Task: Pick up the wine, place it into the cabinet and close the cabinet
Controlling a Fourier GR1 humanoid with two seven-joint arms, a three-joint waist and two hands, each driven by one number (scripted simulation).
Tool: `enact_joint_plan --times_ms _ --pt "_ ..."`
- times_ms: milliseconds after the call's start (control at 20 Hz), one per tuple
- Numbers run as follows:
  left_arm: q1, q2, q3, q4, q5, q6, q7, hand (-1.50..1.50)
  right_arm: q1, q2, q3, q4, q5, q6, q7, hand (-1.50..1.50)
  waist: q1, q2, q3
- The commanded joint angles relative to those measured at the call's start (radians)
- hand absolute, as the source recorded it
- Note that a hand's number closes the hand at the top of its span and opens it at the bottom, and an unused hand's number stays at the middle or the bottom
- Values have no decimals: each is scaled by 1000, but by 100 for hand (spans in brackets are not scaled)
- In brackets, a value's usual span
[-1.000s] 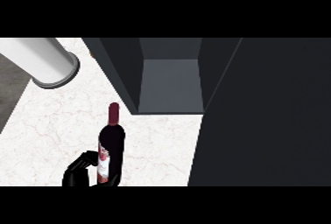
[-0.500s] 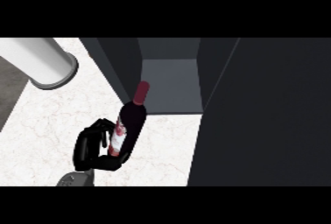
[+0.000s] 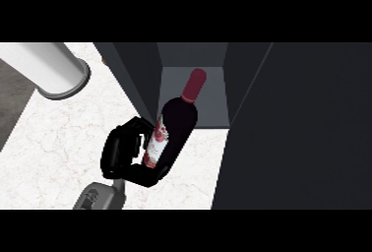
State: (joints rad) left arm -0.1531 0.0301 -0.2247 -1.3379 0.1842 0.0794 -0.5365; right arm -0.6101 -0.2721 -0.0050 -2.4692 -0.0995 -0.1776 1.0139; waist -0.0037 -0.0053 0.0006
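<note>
The wine bottle [image 3: 174,123] is dark with a red capped neck and a pale label. It leans with its neck pointing up and right, over the opening of the dark cabinet [image 3: 195,106]. My left hand [image 3: 125,150] is shut on the bottle's lower body from the left, and its fingers hide the base. The grey forearm [image 3: 100,197] enters from the lower edge. Whether the bottle's top is inside the cabinet or only in front of it, I cannot tell. My right hand does not show.
The cabinet's open door [image 3: 298,128] is a large dark panel filling the right side. A white cylinder with a grey rim [image 3: 54,69] lies at the upper left. The white marble counter [image 3: 51,147] stretches left of my hand.
My left hand has carried the bottle up and to the right, from the lower counter towards the cabinet opening. The bottle now leans more to the right.
</note>
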Motion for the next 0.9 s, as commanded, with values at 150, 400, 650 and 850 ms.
enact_joint_plan --times_ms 150,400,650,850 --pt "-70 -6 -18 -237 39 76 277 150 29 17 13 -86 -53 -18 77 -150 2 0 0" --pt "-187 -30 -91 -250 24 254 386 150 48 -7 -94 -113 -171 20 70 -150 -8 1 0" --pt "-388 -30 -89 -186 21 385 512 150 56 -1 -79 -105 -149 29 52 -150 -15 3 0" --pt "-443 -30 -47 -138 38 389 553 150 42 -10 -100 -89 -167 39 63 -150 -10 3 0"
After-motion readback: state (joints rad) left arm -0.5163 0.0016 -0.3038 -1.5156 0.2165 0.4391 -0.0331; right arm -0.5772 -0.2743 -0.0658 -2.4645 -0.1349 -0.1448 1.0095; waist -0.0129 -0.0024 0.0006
